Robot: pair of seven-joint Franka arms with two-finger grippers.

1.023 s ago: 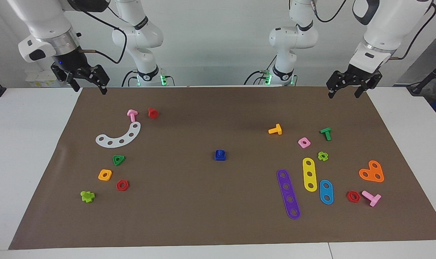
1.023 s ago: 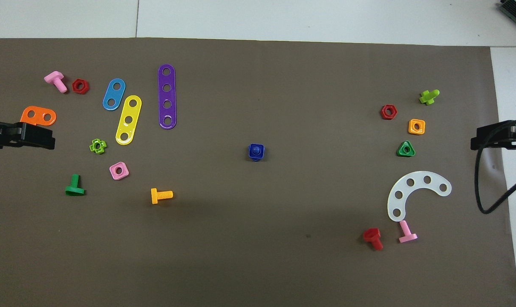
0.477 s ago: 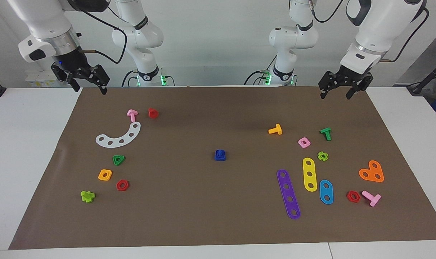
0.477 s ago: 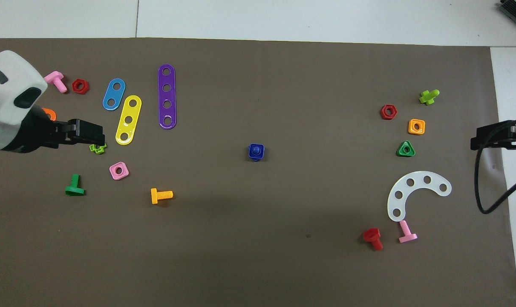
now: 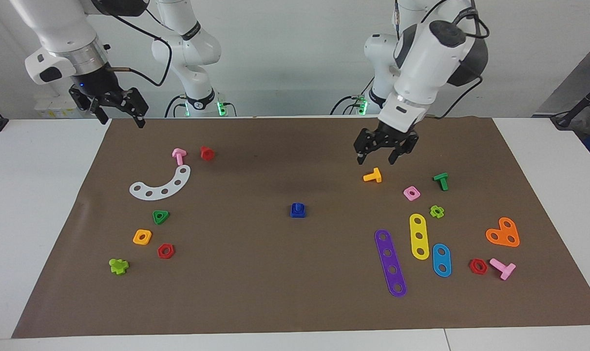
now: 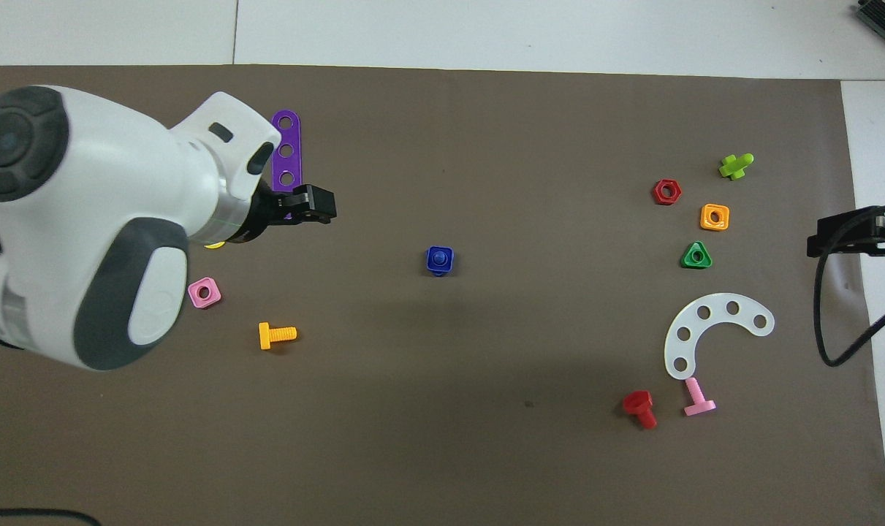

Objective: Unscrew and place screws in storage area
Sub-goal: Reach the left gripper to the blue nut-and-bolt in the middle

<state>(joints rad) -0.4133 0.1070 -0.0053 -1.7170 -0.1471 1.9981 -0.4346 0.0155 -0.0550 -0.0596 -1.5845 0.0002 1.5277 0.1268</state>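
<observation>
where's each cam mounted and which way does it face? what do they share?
Facing view: high across the table, looking at the robots; both arms show, left gripper open over the mat, right gripper waiting at the mat's corner.
Overhead view: above the robots' end, steeply down; the left arm's wrist and the right gripper's tip show.
Shared: the blue screw mid-mat, seen half a turn apart.

White table (image 5: pixel 36 204), brown mat (image 5: pixel 275 273)

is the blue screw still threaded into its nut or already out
Still in. The blue screw stands in the blue nut at the mat's middle. Neither tool holds it: the left tool, open, hangs above the mat.
</observation>
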